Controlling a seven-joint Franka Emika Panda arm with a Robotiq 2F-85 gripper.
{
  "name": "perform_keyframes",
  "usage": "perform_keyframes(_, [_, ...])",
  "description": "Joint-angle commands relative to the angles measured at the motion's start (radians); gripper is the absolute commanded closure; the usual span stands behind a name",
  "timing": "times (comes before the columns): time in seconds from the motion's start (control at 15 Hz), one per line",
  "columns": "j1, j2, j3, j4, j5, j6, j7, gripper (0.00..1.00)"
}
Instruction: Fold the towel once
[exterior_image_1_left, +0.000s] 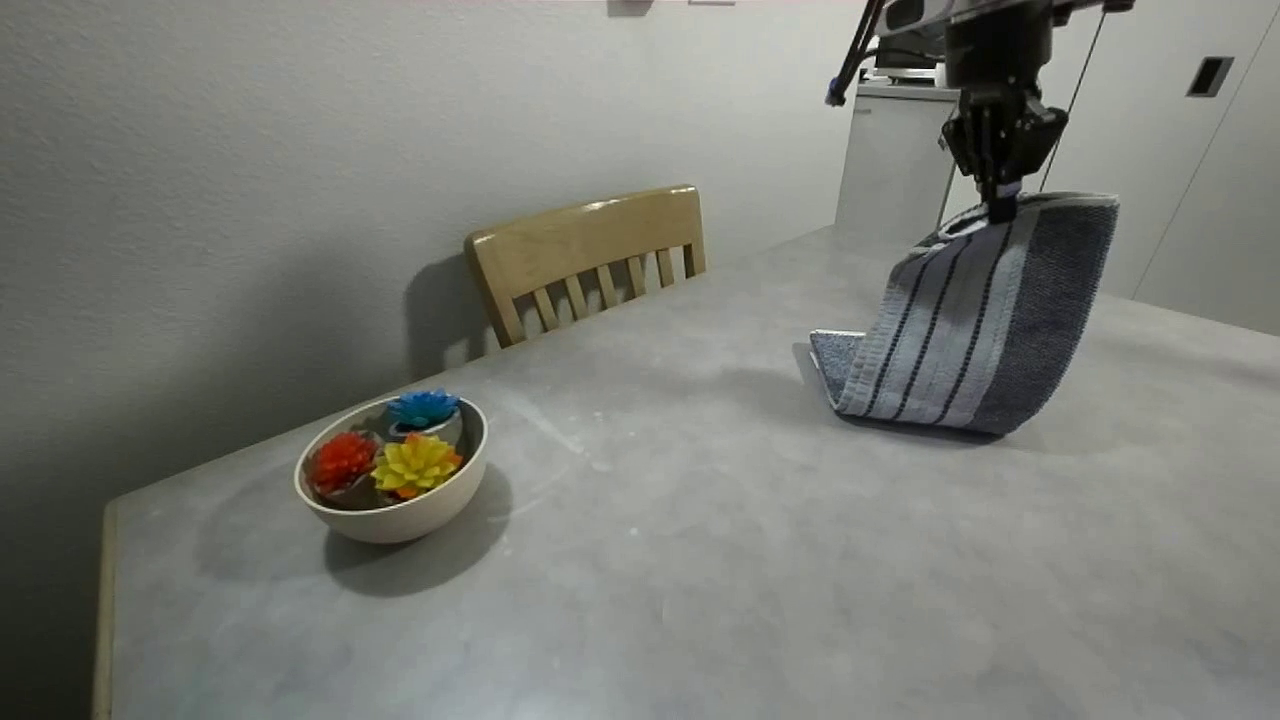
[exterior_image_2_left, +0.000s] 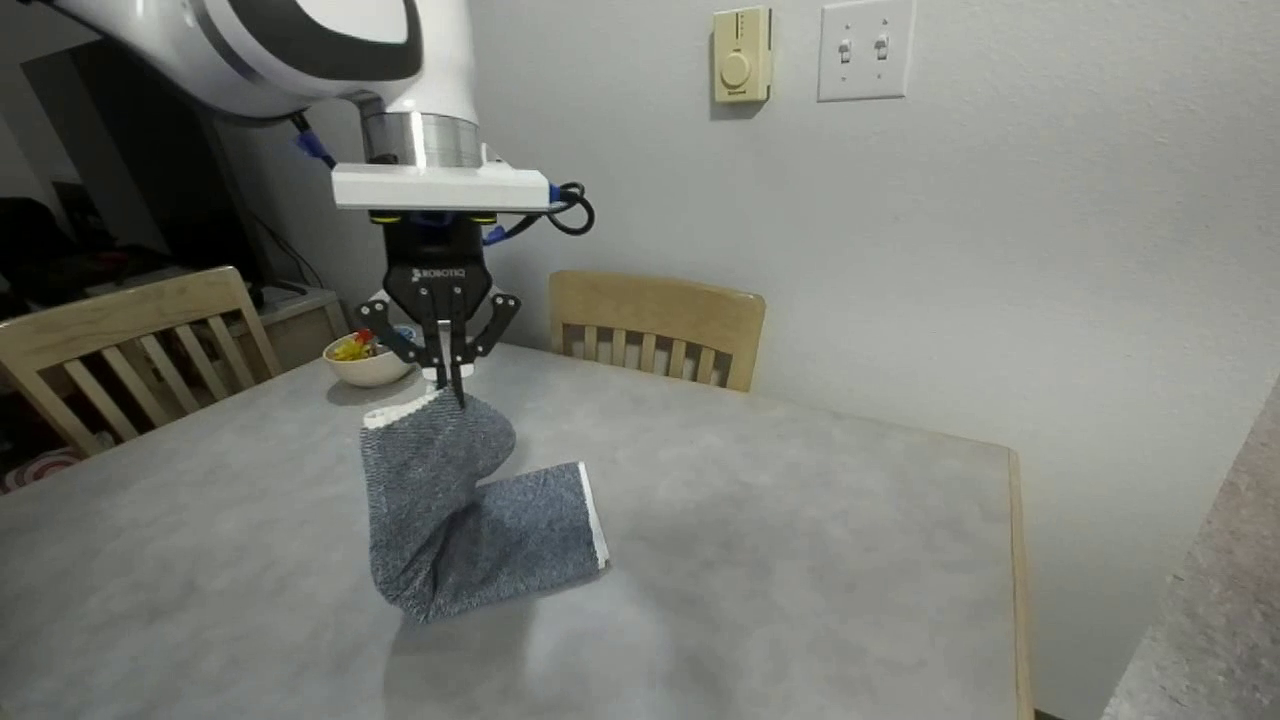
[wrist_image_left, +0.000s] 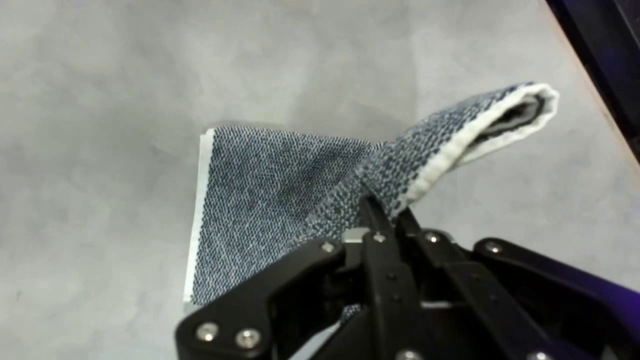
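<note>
Lying partly on the smooth grey table (exterior_image_2_left: 800, 560) in an exterior view, the ribbed blue-grey towel (exterior_image_2_left: 440, 490) curves up at its left to the gripper (exterior_image_2_left: 450, 390), marked ROBOTIQ and clamped on its white-trimmed edge. Beyond, a round bowl (exterior_image_2_left: 370, 374) holds red, yellow and blue flowers (exterior_image_2_left: 352, 348); right of it stands a slatted wooden chair (exterior_image_2_left: 655, 305). On the far wall (exterior_image_2_left: 1000, 250), a beige thermostat (exterior_image_2_left: 740, 40) carries print too small to read.
</note>
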Motion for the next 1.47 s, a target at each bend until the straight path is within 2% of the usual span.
perform_keyframes(0.0, [-0.027,0.090,0.005,0.100,-0.020,-0.081,-0.113,0.98])
perform_keyframes(0.33, [-0.020,0.145,0.012,0.171,-0.101,-0.170,-0.261,0.98])
perform_keyframes(0.87, [0.053,0.154,0.050,0.165,-0.261,-0.295,-0.370,0.98])
perform_keyframes(1.13, [0.068,0.113,0.057,0.110,-0.330,-0.251,-0.417,0.98])
perform_keyframes(1.4, [0.047,0.134,0.047,0.162,-0.350,-0.249,-0.494,0.98])
